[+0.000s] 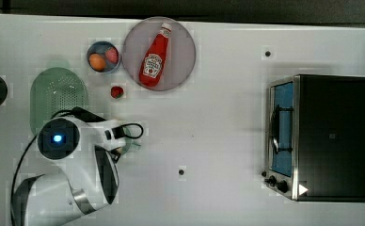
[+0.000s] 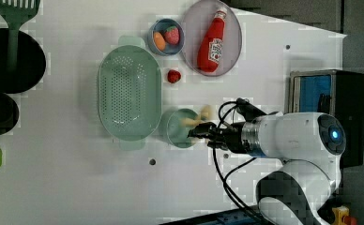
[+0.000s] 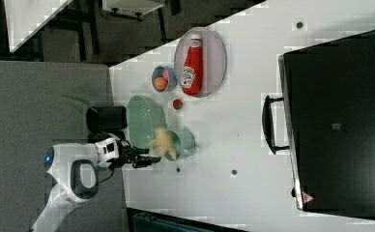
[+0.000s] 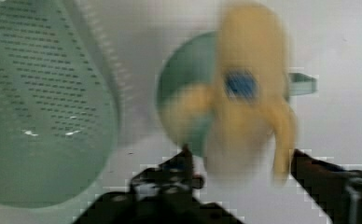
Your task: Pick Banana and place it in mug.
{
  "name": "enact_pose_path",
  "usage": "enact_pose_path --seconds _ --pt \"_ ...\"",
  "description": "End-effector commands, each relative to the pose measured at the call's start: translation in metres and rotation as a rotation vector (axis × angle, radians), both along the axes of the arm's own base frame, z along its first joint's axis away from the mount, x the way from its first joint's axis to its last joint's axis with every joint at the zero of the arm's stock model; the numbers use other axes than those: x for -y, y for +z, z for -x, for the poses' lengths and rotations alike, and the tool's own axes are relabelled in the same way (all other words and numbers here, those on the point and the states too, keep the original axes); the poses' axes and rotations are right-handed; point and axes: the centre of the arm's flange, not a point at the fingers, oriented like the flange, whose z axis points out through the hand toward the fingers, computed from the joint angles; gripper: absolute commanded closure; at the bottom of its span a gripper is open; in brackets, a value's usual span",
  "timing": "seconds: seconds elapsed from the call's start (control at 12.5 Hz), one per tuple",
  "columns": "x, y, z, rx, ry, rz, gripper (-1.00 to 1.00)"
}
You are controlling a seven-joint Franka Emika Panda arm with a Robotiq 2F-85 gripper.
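The pale-yellow banana (image 4: 249, 116) shows as a motion-blurred shape right over the small pale-green mug (image 4: 188, 74), loose between my spread fingers (image 4: 184, 161). In the left view the banana (image 2: 196, 118) hangs across the mug's (image 2: 178, 129) rim, with my gripper (image 2: 200, 133) open just beside it. The right view has the banana (image 3: 164, 142) at the mug's (image 3: 185, 140) mouth, ahead of the gripper (image 3: 147, 159).
A green perforated colander (image 2: 128, 91) stands right against the mug. Beyond it lie a red strawberry (image 2: 173, 76), a blue bowl (image 2: 166, 36) with fruit, and a ketchup bottle (image 2: 211, 42) on a grey plate. A toaster oven (image 1: 321, 136) fills the top view's right.
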Motion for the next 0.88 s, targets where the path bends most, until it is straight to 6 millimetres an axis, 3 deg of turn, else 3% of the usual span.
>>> enact_pose_path --seconds 0.08,0.32,0.48,0.64,0.88 --pt "0.006 -0.002 -0.002 0.0 -0.048 0.014 -1.0" --pt "0.014 0.013 -0.015 0.039 -0.074 0.002 -1.0" --pt "0.04 0.038 -0.035 0.091 -0.134 -0.006 -1.0" --pt "0.083 0.071 -0.056 0.138 -0.225 -0.007 -1.0" --pt "0.166 0.138 -0.075 0.192 -0.366 0.001 -1.0"
